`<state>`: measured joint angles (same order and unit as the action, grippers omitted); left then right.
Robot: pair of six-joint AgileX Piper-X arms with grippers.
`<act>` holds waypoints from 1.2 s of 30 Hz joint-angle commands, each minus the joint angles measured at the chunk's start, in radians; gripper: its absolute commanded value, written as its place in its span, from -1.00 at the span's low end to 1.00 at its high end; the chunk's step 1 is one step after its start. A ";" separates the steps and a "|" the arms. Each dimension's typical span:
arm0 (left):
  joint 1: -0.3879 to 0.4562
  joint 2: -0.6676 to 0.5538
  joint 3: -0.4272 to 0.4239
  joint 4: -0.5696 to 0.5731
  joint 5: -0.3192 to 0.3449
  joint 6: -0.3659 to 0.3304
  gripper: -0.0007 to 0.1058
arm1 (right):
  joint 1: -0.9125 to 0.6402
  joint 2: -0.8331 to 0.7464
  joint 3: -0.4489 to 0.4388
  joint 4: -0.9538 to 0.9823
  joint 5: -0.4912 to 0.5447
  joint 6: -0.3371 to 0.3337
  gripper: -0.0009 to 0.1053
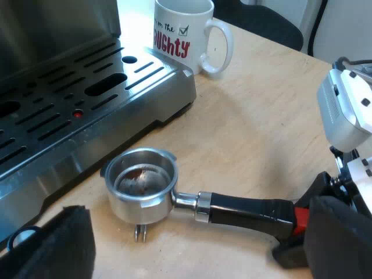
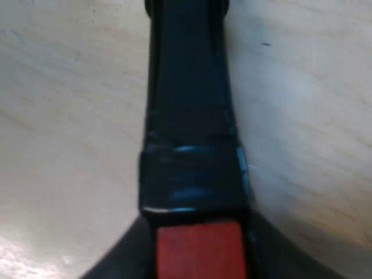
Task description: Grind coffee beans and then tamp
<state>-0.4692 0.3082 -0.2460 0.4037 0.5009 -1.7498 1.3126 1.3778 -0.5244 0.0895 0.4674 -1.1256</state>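
While left fingers gape empty near the holder, right fingers clasp its red handle-end.

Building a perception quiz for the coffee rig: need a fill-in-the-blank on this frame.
1. The metal holder is held over the wooden ___, its basket near the espresso machine.
2. Its handle ends in ___, where the right gripper is.
3. The white ___ stands by the machine's corner.
4. The left gripper has its fingers ___.

Missing words: table; red; mug; open.
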 commanded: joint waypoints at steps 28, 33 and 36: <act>-0.005 -0.009 -0.003 -0.006 -0.012 0.004 0.61 | -0.007 -0.125 -0.153 0.483 -0.129 -0.042 0.34; -0.005 -0.009 -0.003 -0.006 -0.012 0.004 0.61 | -0.007 -0.194 -0.193 0.514 -0.096 -0.091 0.34; -0.005 -0.009 -0.003 -0.006 -0.012 0.004 0.61 | -0.007 -0.218 -0.208 0.525 -0.076 -0.097 0.34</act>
<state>-0.4692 0.3082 -0.2460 0.4037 0.5009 -1.7498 1.3098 1.1633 -0.7258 0.5986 0.3805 -1.1991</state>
